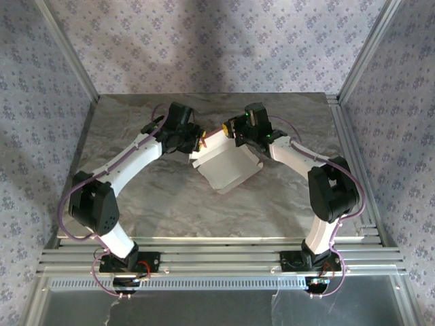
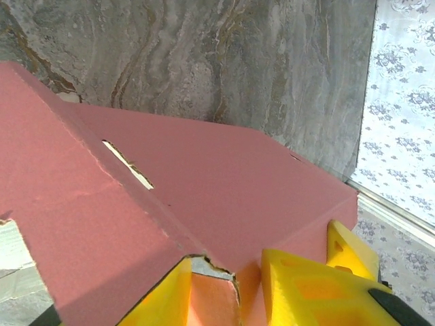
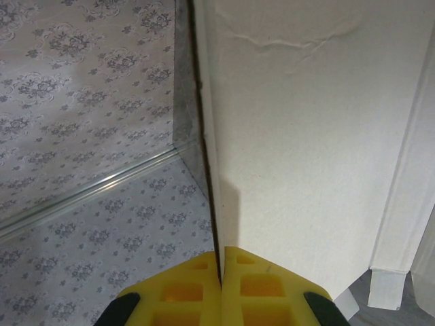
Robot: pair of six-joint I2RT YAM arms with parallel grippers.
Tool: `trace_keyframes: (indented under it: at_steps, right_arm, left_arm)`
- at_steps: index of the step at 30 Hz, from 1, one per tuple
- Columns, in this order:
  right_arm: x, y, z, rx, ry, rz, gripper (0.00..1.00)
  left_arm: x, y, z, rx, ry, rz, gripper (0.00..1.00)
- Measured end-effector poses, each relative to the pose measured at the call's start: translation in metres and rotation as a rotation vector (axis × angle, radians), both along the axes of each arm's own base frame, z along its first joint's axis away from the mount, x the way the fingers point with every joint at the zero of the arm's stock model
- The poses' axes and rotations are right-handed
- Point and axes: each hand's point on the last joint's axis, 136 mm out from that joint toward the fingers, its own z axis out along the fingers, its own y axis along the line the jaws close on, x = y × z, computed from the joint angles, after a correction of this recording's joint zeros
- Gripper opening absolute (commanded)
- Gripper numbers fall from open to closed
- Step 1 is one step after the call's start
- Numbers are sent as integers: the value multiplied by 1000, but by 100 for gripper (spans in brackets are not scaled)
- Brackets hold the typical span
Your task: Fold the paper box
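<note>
Right gripper [image 3: 221, 288]: yellow fingers pressed together on a thin edge of the paper box [image 1: 228, 170]. The clamped panel is pale and upright in the wrist view, and its edge runs straight into the seam between the pads. It has a shallow wrinkle near the top and a folded flap [image 3: 408, 204] along its right side.

Left gripper [image 2: 228, 299]: fingers [image 2: 299, 292] stand apart with pink cardboard between them. A ragged torn edge [image 2: 214, 266] lies against the left-hand finger. Can't tell whether they actually pinch it.

Box from above: pale reverse showing, partly folded, met by both grippers at its far side, near corner pointing toward the arm bases. In the left wrist view the pink face shows a long crease with a narrow slot [image 2: 128, 165] cut just beside it.

Room: the box sits around the middle of the grey marbled table [image 1: 136, 197], slightly toward the far side. There is bare surface in front, left and right of it — well apart from every table edge. Both arms reach in bowed outward, with the elbows near the side edges. Patterned walls [image 1: 204, 41] close off the back and both sides, and an aluminium rail [image 1: 217, 255] runs along the near edge — arm bases bolted there.
</note>
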Motion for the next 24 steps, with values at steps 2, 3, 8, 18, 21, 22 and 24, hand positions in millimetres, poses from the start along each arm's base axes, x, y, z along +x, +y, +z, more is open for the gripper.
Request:
trace_keyframes:
  at_steps: [2,3,8,18,21,22,24]
  right_arm:
    - [0,0,0,0,-1,1,0]
    - [0,1,0,0,0,1,0]
    - [-2,1,-2,-2,6,-1,0]
    - [-8,1,-6,-2,18,2,0]
    - [-11,5,-4,-3,10,29,0]
    - [-12,6,-4,-3,9,36,0]
    - [-13,6,-4,-4,7,40,0]
  left_arm:
    - [1,-1,1,-6,-5,-3,27]
    - [1,-2,2,-8,-8,-3,24]
    - [3,-1,4,-15,-11,3,16]
    - [7,9,10,-38,-30,6,0]
    - [4,15,7,-57,-28,-9,29]
    - [3,17,6,-63,-30,-14,40]
    - [3,26,1,-64,-33,-20,51]
